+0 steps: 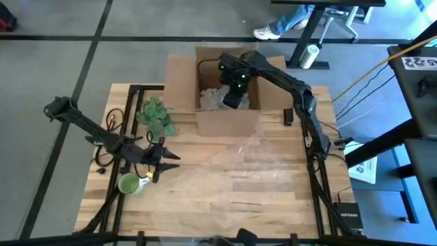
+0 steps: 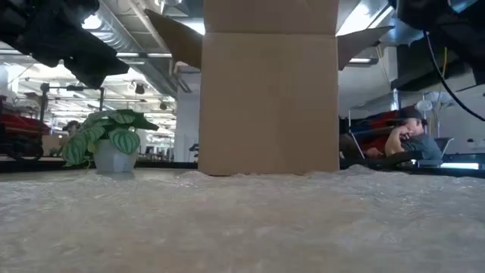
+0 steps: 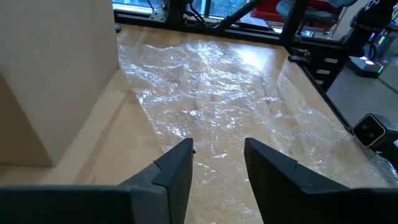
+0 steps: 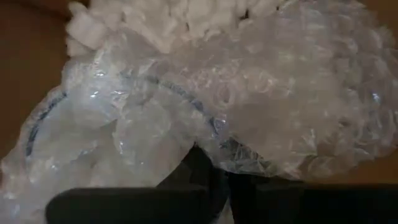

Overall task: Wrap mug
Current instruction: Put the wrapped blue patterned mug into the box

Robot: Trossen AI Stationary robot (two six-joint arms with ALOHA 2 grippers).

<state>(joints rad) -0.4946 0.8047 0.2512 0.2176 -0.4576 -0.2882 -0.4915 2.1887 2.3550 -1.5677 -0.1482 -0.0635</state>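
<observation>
Pale butcher-block planks make up the counter [image 1: 205,198], ringed by grey concrete floor, with a busy workshop and a seated person [image 2: 413,136] visible beyond the far edge in the low view.

At the left end, the left hand [image 1: 166,158] hovers low over the wood, its two dark wedge-shaped fingers [image 3: 177,171] parted by a narrow gap and holding nothing. Just in front of it, near the counter's front-left corner, stands a glossy lime-green mug [image 1: 130,183] with a white handle, upright, unwrapped and close beside the arm. Behind the arm sits a small potted plant with mottled green leaves in a white pot [image 1: 156,115], and black cables loop beside it at the left edge.

Across the middle lies a wide sheet of clear, crinkled bubble wrap [image 1: 263,160], flat on the planks and glinting; it fills most of the open wood between the two arms, leaving bare strips along the front.

At the back centre stands a plain brown cardboard box [image 1: 225,119], flaps open, with matte smooth walls. Inside it are white foam peanuts [image 4: 180,18] and a bunched wad of clear bubble wrap [image 4: 205,106]. The right hand [image 1: 234,98] reaches down into the box, and its fingers pinch the wad's lower fold, nearly closed on the plastic. Box walls hem this hand on all sides. A small black block [image 1: 288,116] lies right of the box.
</observation>
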